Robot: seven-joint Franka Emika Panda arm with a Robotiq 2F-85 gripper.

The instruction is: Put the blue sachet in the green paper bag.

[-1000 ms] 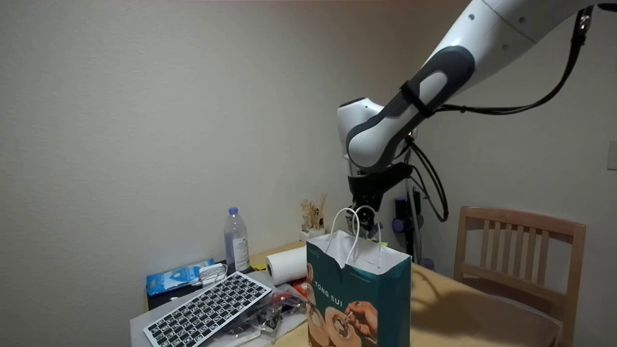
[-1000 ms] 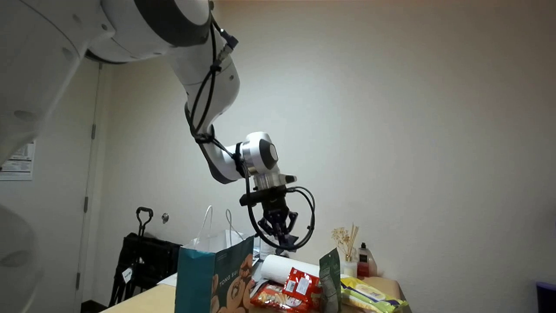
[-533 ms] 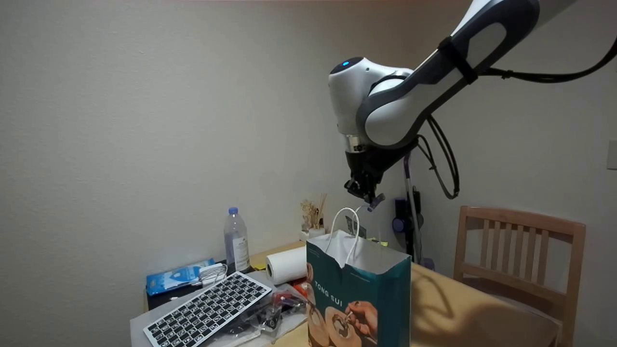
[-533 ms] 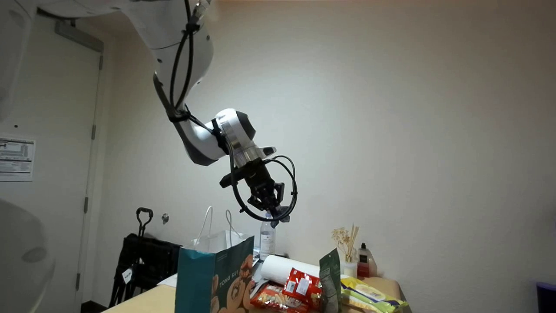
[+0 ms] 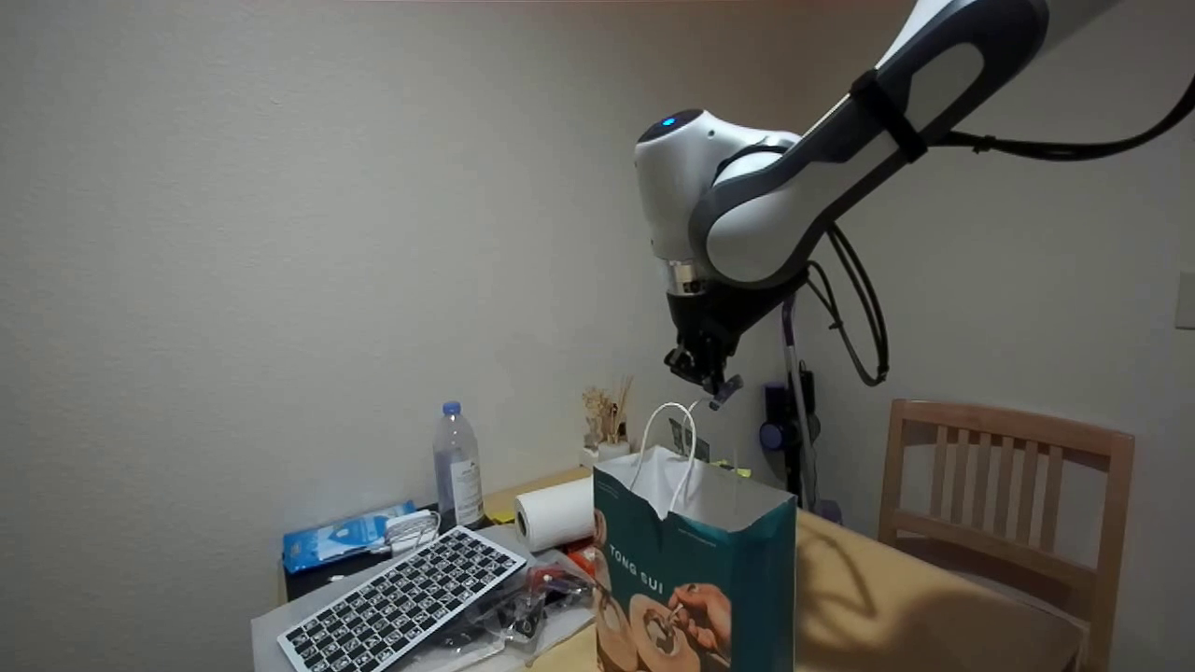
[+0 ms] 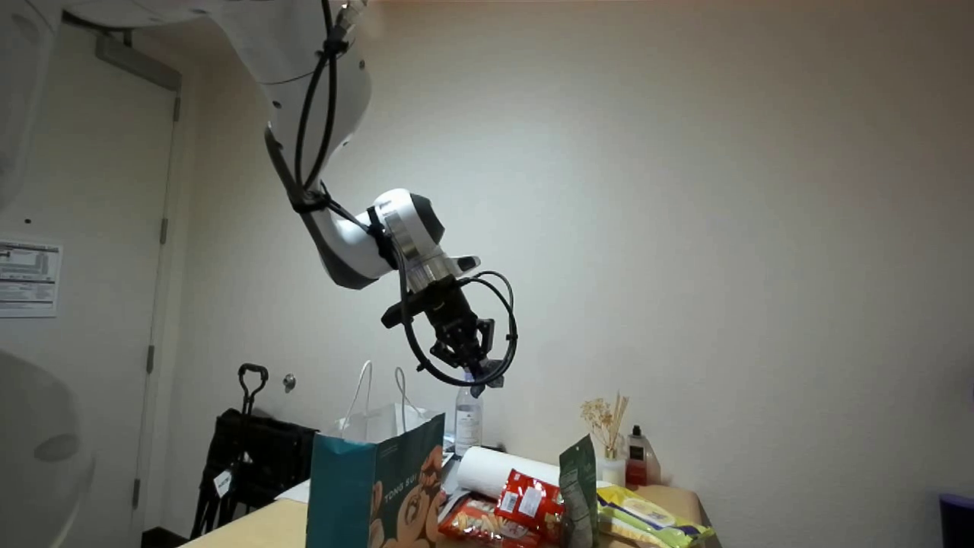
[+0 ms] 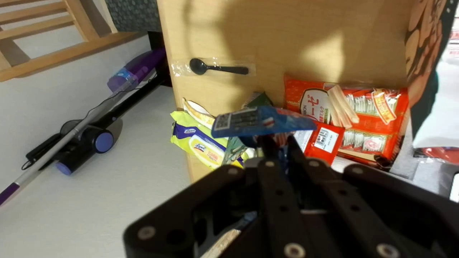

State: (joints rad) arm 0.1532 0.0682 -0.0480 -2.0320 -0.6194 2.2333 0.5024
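My gripper (image 7: 280, 145) is shut on the blue sachet (image 7: 256, 122), which sticks out past the fingertips in the wrist view. In both exterior views the sachet (image 5: 726, 392) (image 6: 489, 374) hangs in the air below the gripper (image 5: 711, 381) (image 6: 473, 367). The green paper bag (image 5: 761, 597) stands upright on the table with its top open and white handles up. In an exterior view the bag (image 6: 342, 487) is left of and below the gripper. The gripper and sachet are higher than the bag's rim, apart from it. In the wrist view the bag (image 7: 426, 104) shows at the right edge.
Red snack packs (image 7: 380, 118), a yellow-green wipes pack (image 7: 206, 147), a dark green pouch (image 6: 580, 491) and a paper roll (image 5: 553, 515) lie near the bag. A wrapped black spoon (image 7: 222, 68) lies on the table. A bottle (image 5: 457, 467) and keyboard-like panel (image 5: 401, 602) stand farther off.
The gripper has risen with the sachet from behind the bag's handles and shifted a little toward the bag. Over the last half second it has barely moved.
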